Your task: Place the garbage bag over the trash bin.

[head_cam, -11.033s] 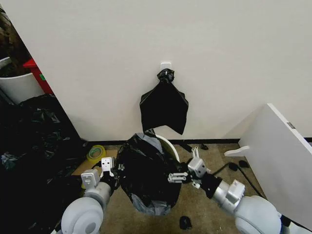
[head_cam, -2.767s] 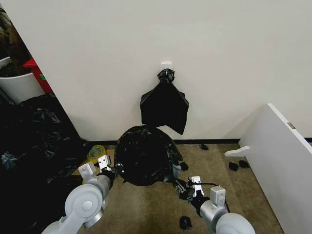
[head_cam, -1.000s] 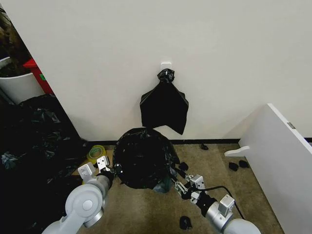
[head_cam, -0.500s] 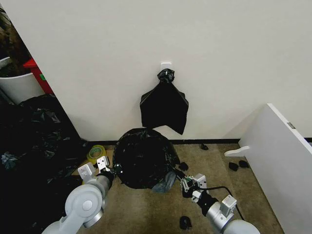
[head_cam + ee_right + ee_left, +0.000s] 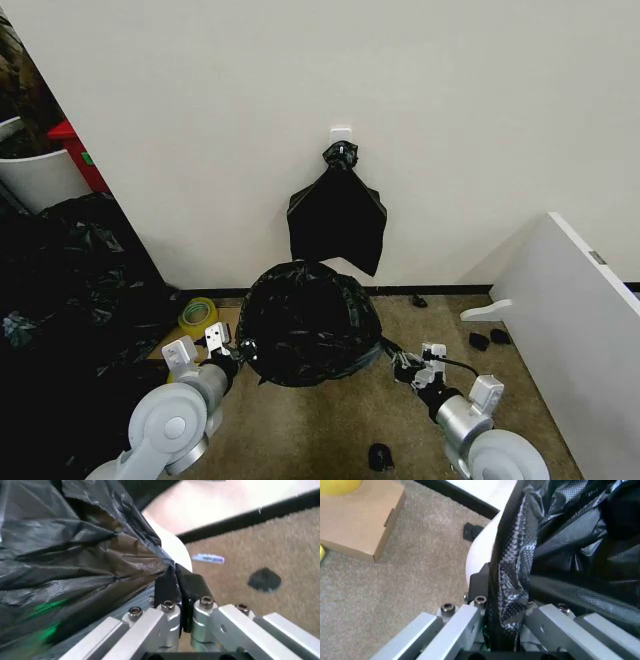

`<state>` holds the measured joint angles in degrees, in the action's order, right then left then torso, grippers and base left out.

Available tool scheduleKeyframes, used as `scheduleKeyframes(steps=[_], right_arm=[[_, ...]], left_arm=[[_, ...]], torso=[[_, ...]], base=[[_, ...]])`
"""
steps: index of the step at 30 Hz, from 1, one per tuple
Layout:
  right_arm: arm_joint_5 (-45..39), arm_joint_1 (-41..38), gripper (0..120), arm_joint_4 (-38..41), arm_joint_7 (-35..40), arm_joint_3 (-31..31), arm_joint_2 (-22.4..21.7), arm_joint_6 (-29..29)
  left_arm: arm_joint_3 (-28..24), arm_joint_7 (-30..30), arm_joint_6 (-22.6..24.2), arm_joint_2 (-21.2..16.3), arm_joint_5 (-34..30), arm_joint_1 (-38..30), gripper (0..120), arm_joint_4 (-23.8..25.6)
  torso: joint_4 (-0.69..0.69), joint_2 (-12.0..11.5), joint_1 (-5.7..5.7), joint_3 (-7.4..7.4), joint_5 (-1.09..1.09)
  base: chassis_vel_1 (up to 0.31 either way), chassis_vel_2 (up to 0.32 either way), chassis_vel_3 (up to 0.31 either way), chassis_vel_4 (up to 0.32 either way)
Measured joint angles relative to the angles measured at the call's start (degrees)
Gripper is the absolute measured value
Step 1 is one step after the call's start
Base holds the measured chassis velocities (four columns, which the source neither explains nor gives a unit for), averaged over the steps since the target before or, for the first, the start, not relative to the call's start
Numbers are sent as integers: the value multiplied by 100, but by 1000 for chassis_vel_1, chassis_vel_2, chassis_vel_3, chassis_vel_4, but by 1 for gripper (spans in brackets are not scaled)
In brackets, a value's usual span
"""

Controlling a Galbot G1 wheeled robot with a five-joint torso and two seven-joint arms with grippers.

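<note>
Black, glossy plastic: the garbage bag [image 5: 310, 322] domes over the trash bin [image 5: 482, 547] on the beige carpet [image 5: 300, 430], close to the white wall [image 5: 300, 90]. White bin wall shows beside the bag's hem in both wrist views.

Left gripper [image 5: 226, 345]: at the bag's left edge, jaws pinched shut on a vertical fold of the bag; the film runs between the two metal fingers [image 5: 465, 624], pulled taut against the bin's side.

Right gripper [image 5: 412, 364]: at the bag's lower right edge, jaws closed on the bag's hem; the black pads [image 5: 185, 588] meet over a thin strip of film just off the bin wall.

Surroundings: a knotted black bag [image 5: 337, 215] hangs on the wall directly above. A cardboard box [image 5: 355, 521] and yellow tape roll [image 5: 197, 314] lie just left of the bin. A heap of black sheeting [image 5: 70, 320] fills the far left. A white panel [image 5: 580, 330] stands well to the right, with open carpet between it and the bin. Small dark scraps [image 5: 380, 457] dot the floor.

Both arms reach forward low, forearms converging on the bin from either side.
</note>
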<state>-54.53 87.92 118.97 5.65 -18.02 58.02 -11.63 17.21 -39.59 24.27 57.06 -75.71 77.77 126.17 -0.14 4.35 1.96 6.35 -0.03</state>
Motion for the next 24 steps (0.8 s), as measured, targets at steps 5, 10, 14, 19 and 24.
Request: scheduleKeyframes(steps=[5,10,14,19,24], right_arm=[[447,15,0,-90,-17,96,66,-189],[897,49,0,-145,-121,200,129,-136],[1170,109,0,-141,-193,275,192,-36],[1274,188,8,-98,-236,279,191,116],[1486,412,30,-41,-450,211,85,470]], left_arm=[[-10,208,161,-6,-22,44,0,131],[-22,279,193,15,-69,50,0,188],[-43,278,192,45,-80,33,0,189],[-47,231,166,44,-79,0,0,141],[-9,77,84,66,-82,-64,0,23]], torso=[[0,0,0,0,0],[0,0,0,0,0],[-1,0,0,0,0],[0,0,0,0,-1],[-1,0,0,0,0]], base=[[0,0,0,0],[0,0,0,0],[0,0,0,0],[0,0,0,0],[0,0,0,0]])
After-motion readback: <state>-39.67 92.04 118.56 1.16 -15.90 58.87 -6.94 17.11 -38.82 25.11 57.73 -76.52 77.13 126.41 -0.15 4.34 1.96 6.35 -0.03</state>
